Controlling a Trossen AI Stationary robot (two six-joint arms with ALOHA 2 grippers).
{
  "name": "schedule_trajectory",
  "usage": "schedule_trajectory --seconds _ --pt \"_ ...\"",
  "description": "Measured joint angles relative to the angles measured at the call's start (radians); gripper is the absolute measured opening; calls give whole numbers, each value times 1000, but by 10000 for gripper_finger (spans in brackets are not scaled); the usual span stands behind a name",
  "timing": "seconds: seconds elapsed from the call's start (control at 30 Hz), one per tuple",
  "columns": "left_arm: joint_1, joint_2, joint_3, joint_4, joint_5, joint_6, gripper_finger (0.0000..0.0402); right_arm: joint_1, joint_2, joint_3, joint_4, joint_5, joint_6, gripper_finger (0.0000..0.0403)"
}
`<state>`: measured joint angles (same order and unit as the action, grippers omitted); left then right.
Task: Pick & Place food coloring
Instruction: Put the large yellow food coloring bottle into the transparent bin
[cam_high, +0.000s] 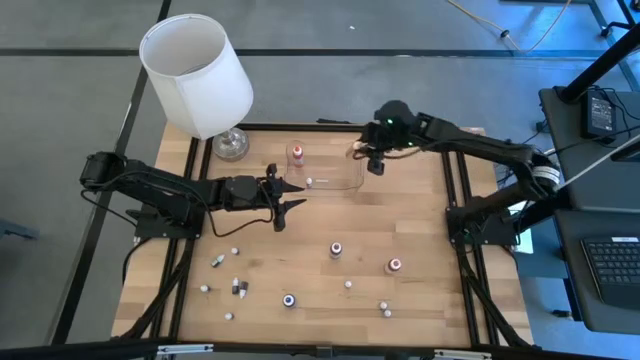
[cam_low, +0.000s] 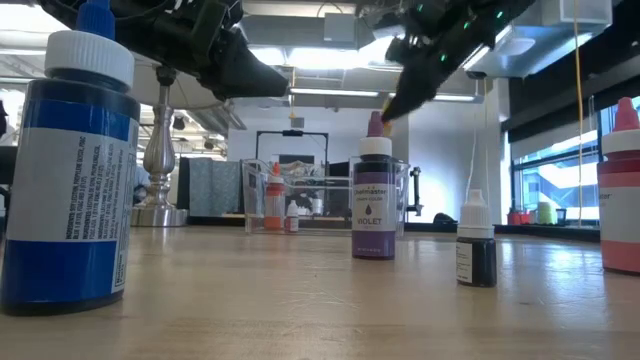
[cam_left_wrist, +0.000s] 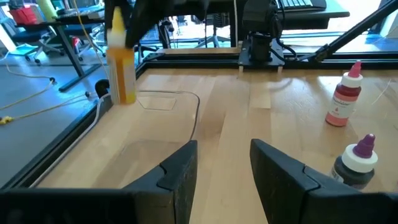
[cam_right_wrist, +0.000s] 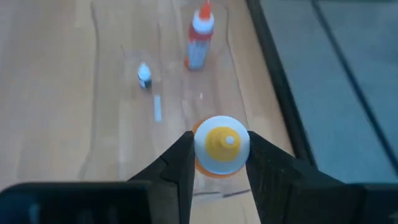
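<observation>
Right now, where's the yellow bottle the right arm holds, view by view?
High: partly hidden under the right pincer, over the clear tray's right end.
Low: yellow tip only.
Left wrist: yellow bottle hanging over the tray.
Right wrist: between the fingers.
Landmark: the tray.

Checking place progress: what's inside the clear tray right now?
Inside the clear tray: a red bottle standing upright and a tiny whitish bottle. The right gripper holds an orange bottle above its far end, not yet set down. Nothing else is visible inside.
</observation>
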<state>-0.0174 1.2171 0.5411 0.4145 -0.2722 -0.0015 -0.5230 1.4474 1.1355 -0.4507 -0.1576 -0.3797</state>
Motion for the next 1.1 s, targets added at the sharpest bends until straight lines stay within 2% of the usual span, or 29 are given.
schedule_trajectory --seconds 0.23,0.67,0.9,1.1 --pt "0 0 0 0 0 -1 144 -32 117 0 42 -2 -18 120" --pt "0 0 0 -2 0 -3 143 -36 224 0 59 0 -22 120" --pt "0 0 -1 -2 0 -3 144 -36 245 0 60 45 -22 160" --pt "0 0 -1 -7 0 -3 144 -36 245 0 60 56 -22 171"
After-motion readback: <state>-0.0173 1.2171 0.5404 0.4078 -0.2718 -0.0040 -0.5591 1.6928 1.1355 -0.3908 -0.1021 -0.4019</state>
